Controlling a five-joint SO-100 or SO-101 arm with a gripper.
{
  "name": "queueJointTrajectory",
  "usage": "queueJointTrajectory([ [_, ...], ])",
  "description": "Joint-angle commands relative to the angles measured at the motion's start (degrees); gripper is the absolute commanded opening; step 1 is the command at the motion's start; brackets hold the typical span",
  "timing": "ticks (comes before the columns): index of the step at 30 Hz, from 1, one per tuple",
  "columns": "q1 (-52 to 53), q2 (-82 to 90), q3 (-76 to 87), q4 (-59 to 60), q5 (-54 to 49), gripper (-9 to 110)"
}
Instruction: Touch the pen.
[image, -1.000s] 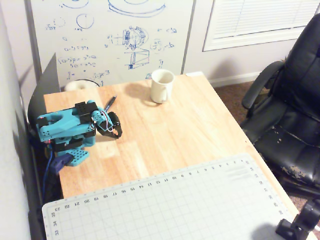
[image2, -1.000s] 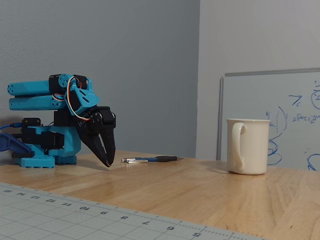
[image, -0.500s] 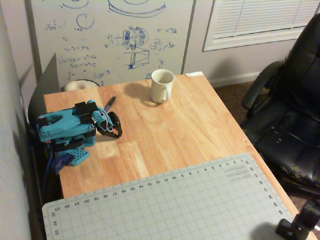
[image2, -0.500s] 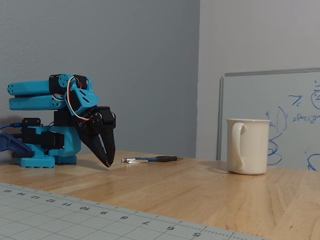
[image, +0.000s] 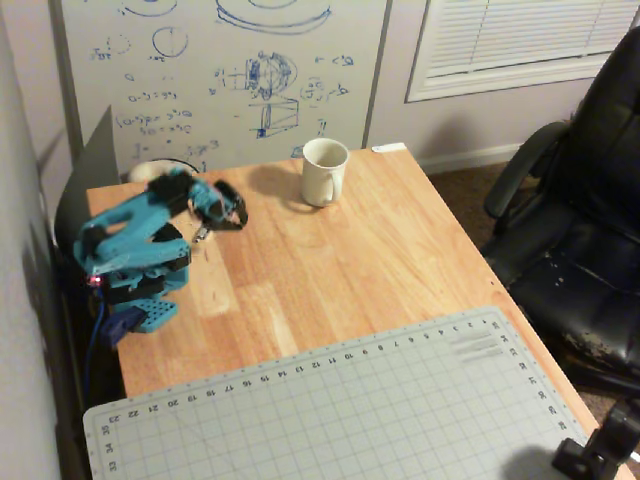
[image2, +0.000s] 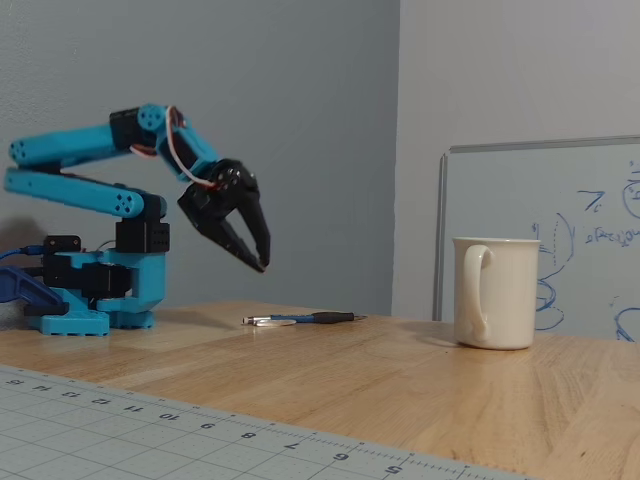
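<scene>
1. Above the bench (image2: 420, 380), the pincer (image2: 262, 262) hangs in the air in the fixed view, its dark fingers aimed down toward 4 o'clock. The two fingers have nothing between them; whether they are fully closed I cannot tell.
2. Flat on the wood lies the pen (image2: 300, 319), below the pincer and a little toward 4 o'clock of its tips, with clear air between the two.
3. From the overhead view the pen is largely hidden: only a short dark sliver shows just at 7 o'clock of the pincer (image: 236, 214), and I would not swear that it is the pen.
4. My judgement: the touch is not yet made. The arm (image2: 100, 170) is raised and reaching out over the pen, so what is left is the descent until a fingertip meets the barrel.
5. Materials: the pen is a slim stick, dark blue-black along most of its length with a pale silvery end toward 9 o'clock in the fixed view. It looks light enough to roll or skid at a push.
6. The bench is smooth, pale wood with a faint grain. A glossy white mug (image2: 495, 292) stands well apart at 3 o'clock, and a grey gridded cutting mat (image2: 150, 430) covers the near edge.
</scene>
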Motion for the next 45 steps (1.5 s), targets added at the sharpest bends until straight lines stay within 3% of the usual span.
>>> queueJointTrajectory([
  [1,-4.9,-17.1,-14.7,-1.3,0.4,0],
  [11,-15.7,-42.5,-30.0,-1.3,0.3,1],
  [23,-32.2,-54.5,-32.2,-1.3,0.3,1],
  [45,-27.1,-55.8,-34.3,-0.5,0.4,1],
])
